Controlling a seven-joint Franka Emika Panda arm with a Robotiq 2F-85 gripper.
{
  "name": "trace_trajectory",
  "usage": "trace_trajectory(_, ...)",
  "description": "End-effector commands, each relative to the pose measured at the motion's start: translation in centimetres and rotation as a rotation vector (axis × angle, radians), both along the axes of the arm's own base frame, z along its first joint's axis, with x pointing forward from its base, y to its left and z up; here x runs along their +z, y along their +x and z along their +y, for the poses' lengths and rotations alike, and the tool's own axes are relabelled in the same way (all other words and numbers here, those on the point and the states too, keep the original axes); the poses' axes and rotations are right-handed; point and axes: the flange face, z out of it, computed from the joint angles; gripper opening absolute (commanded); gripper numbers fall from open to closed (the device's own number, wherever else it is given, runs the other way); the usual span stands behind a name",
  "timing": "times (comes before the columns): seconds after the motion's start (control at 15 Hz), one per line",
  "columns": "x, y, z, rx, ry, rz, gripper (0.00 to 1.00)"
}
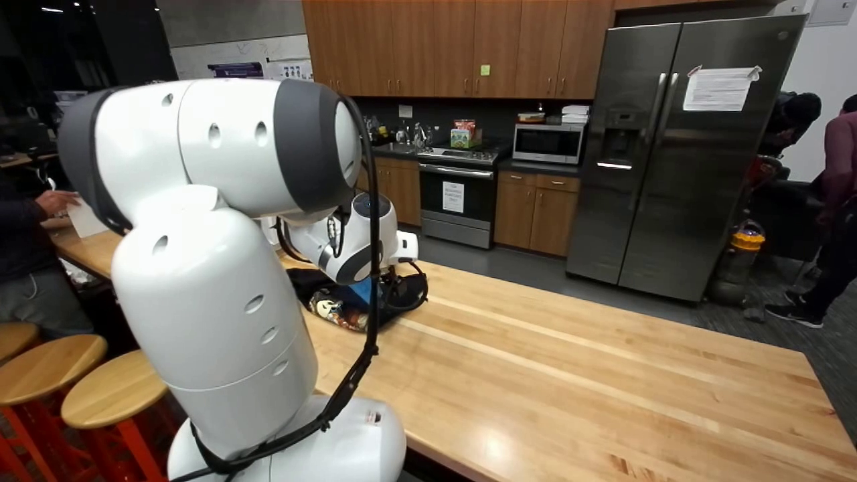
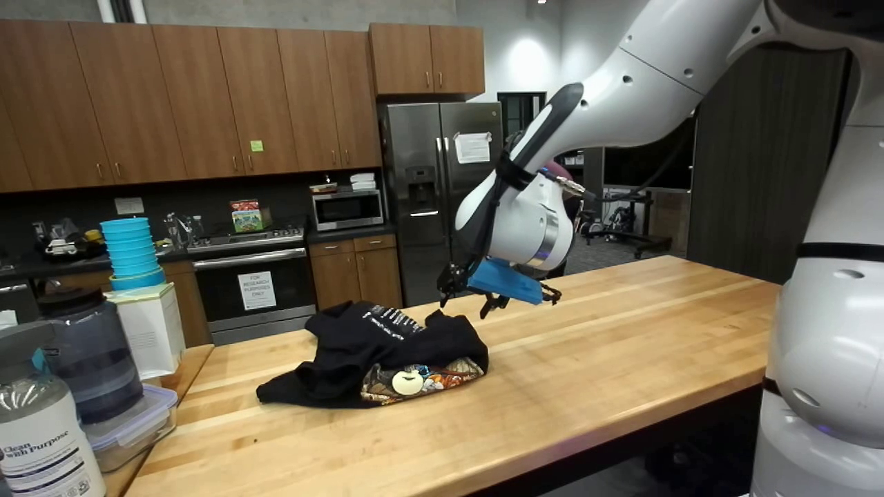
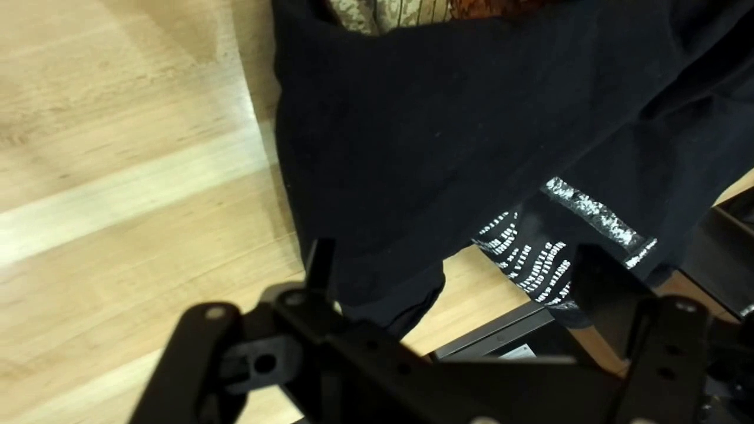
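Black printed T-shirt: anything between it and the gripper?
Nothing visible. In the wrist view, no object crosses the space ahead of the open gripper. In an exterior view, only open air shows between it and the black printed T-shirt on the wooden table.

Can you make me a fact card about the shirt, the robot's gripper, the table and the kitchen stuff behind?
Shirt: black, rumpled, with white words and a colorful picture
Gripper: open, holding nothing, close to the shirt
Table: wooden, under the shirt
Bottle: its label says "Clean with Purpose"
Blue stack: looks to stand on a white box
Kitchen behind: gray fridge, microwave, oven with a paper sign on its door
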Motion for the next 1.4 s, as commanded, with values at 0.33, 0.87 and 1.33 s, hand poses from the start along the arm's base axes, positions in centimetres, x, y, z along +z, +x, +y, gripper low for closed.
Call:
trace_trajectory(0.33, -2.4, 2.8, 0.1, -0.014, -0.008, 0.090, 1.00)
trace_trajectory(0.87, -4.5, 4.7, 0.1, -0.031, -0.021, 0.141, 1.00)
trace_trajectory(1.33, -5.9, 6.6, 1.0, -0.019, -0.013, 0.213, 1.00)
